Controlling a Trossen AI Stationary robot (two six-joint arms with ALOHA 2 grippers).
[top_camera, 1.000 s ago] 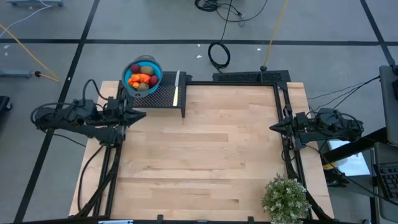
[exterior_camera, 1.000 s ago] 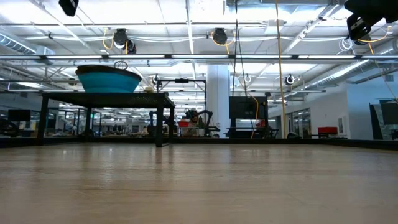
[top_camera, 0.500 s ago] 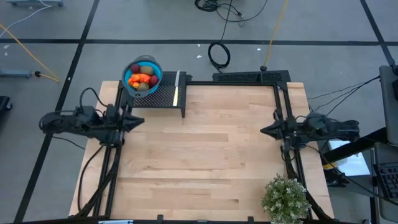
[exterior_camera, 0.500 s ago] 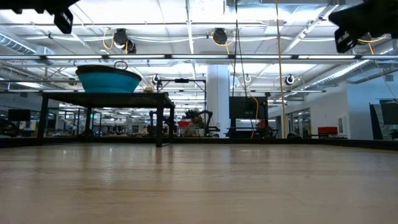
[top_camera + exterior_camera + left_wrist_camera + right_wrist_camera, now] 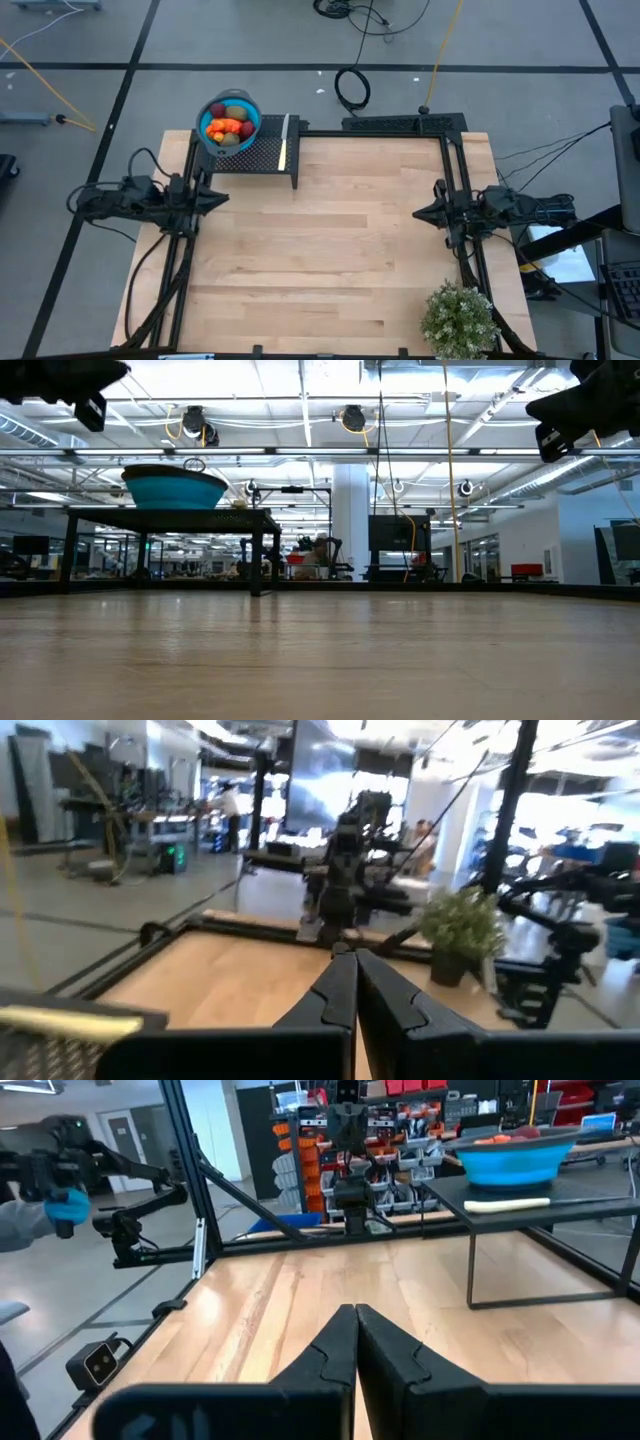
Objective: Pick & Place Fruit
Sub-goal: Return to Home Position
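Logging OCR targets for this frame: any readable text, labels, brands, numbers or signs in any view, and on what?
None can be read in any view.
The blue bowl, the shelf and the tabletop show no print.
The storage bins in the room behind, seen in the right wrist view, may carry labels, but these are too small and blurred to read.
The small boxy device beside the table shows no legible marking.

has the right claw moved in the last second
Yes. In the high view the right claw has slid inward from the black frame rail, farther over the table.
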